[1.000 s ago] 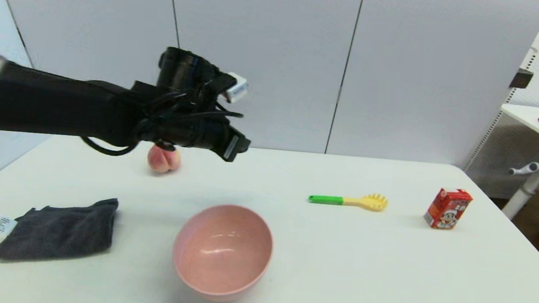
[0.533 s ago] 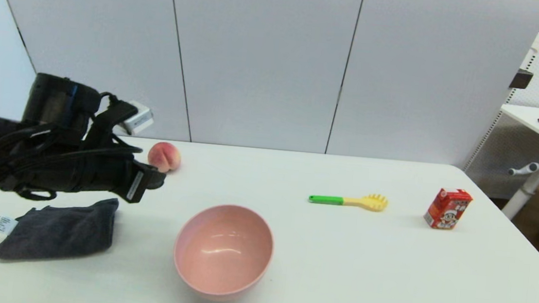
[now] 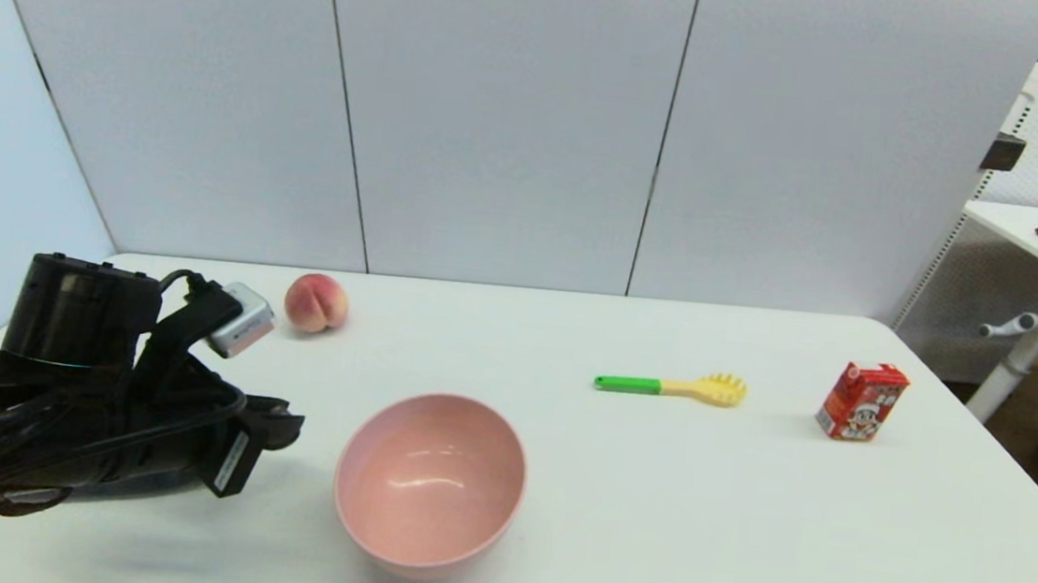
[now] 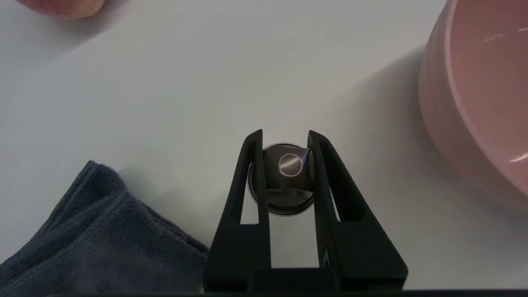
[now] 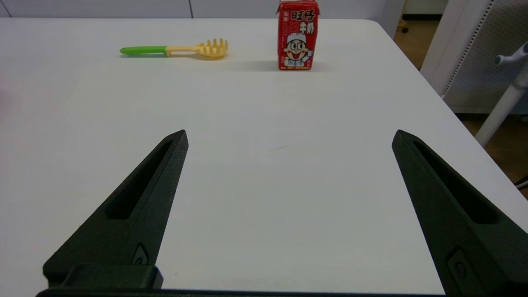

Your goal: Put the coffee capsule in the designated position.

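left gripper (image 4: 284, 165) squeezed the coffee capsule (image 4: 284, 177) tight (so it won't drop) | low, left of pink bowl (image 3: 429, 477) | right gripper (image 5: 288, 165) wide open, empty

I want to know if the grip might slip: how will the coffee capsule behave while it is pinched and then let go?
Pinched between the left end effector fingers, the coffee capsule looks smooth and glossy with tapered sides, so it could slide out. It seems tiny and light, so little force should hold it. Being round with a flared rim, it may roll in an arc on the table if it lands on its side.
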Available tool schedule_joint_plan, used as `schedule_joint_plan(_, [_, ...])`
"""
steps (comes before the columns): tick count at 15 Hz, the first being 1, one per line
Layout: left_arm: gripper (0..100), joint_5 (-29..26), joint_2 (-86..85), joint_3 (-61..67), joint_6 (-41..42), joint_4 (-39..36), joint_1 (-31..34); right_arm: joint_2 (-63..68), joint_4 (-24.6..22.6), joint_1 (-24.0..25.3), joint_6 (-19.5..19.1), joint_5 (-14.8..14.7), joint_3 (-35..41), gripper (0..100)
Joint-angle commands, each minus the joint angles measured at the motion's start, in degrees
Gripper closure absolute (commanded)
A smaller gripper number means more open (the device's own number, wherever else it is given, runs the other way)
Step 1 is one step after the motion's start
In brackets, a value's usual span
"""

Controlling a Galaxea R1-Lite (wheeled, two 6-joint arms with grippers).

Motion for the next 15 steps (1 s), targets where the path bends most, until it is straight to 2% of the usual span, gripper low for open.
schedule_joint_plan(1, [100,-0.12,3.82,1.11,-0.04,-3.07,-1.93,0.07,-0.01,0.0,-0.07,0.01,0.0,0])
schedule_joint_plan(6, [100,-0.2,5.75,1.38,-0.04,-4.57,-3.25,0.07,-0.01,0.0,-0.07,0.01,0.0,0])
schedule_joint_plan(7, [0,-0.2,5.93,1.55,-0.04,-4.66,-3.25,0.07,-0.01,0.0,0.02,0.01,0.0,0])
schedule_joint_plan(12, [0,-0.2,2.76,1.73,-0.75,-4.22,-2.98,0.07,-0.01,0.0,0.02,0.01,0.0,0])
schedule_joint_plan(15, [0,-0.03,-6.47,5.6,-1.89,-5.1,-1.75,0.07,-0.01,0.0,0.02,0.01,0.0,0])
